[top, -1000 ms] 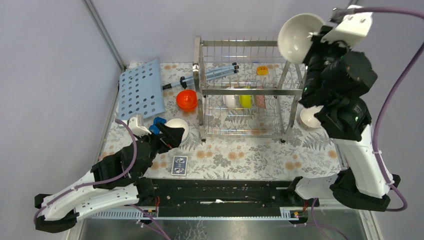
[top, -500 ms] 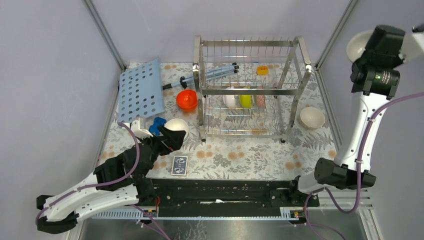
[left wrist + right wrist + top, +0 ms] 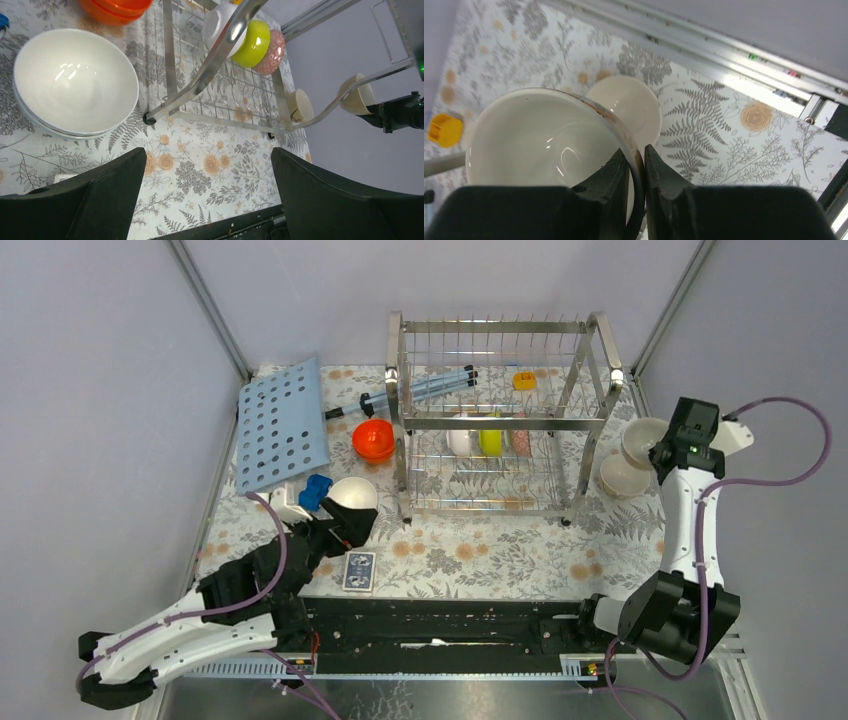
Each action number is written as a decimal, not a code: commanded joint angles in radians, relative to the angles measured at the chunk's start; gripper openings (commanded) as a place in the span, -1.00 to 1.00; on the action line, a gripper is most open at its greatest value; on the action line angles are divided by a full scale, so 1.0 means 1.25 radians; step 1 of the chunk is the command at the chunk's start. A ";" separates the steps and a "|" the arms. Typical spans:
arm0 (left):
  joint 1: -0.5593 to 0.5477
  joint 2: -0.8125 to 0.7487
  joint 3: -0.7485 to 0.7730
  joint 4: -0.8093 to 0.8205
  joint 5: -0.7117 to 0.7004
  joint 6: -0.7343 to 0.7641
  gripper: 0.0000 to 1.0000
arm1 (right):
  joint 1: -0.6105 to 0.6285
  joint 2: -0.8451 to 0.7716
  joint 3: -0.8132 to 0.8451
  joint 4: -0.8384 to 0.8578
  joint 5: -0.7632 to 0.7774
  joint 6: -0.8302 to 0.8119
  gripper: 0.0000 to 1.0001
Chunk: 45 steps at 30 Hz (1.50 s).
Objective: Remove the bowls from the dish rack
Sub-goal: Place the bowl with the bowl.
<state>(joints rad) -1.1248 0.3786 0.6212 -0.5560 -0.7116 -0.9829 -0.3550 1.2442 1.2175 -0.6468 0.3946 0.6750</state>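
Top external view is showing our left gripper [image 3: 345,525] hovering well above the table with its fingers spread wide and nothing between them. Directly ahead of it a stack of two white bowls [image 3: 75,80] is sitting, with a blue piece [image 3: 315,490] just beside the stack on the gripper's left. Farther ahead on that side a light-blue perforated board [image 3: 280,425] is lying along the table's left edge. Beyond the stack we are seeing two nested orange bowls [image 3: 373,438], and a playing card [image 3: 359,570] is lying just right of the gripper.

Ahead and to its right the dish rack [image 3: 490,423] is standing mid-table, its near left foot close to the white stack and narrowing the room there. Three bowls are standing on edge in its lower tier: a white bowl [image 3: 459,442], a yellow-green bowl [image 3: 491,442] and a pink speckled bowl [image 3: 520,440].

Past the rack's right end, our right gripper [image 3: 639,175] is clamping the rim of a cream bowl [image 3: 549,135], squeezed between rack and the enclosure rail [image 3: 704,45]. Just beneath, a second cream bowl [image 3: 622,478] is sitting upright; we cannot tell whether they are touching.
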 commanded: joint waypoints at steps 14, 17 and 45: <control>0.000 0.024 -0.075 0.035 0.076 -0.063 0.97 | -0.017 0.054 -0.168 0.236 -0.146 -0.011 -1.00; 0.001 0.010 -0.084 0.023 0.075 -0.071 0.97 | -0.031 0.072 -0.175 0.260 -0.155 -0.024 -1.00; 0.001 0.038 -0.105 0.022 0.067 -0.090 0.97 | -0.064 0.200 -0.194 0.326 -0.152 -0.059 -1.00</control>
<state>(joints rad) -1.1248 0.4175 0.4969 -0.5522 -0.6239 -1.0847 -0.4271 1.4971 0.9543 -0.3042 0.1993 0.6075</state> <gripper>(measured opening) 0.988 0.210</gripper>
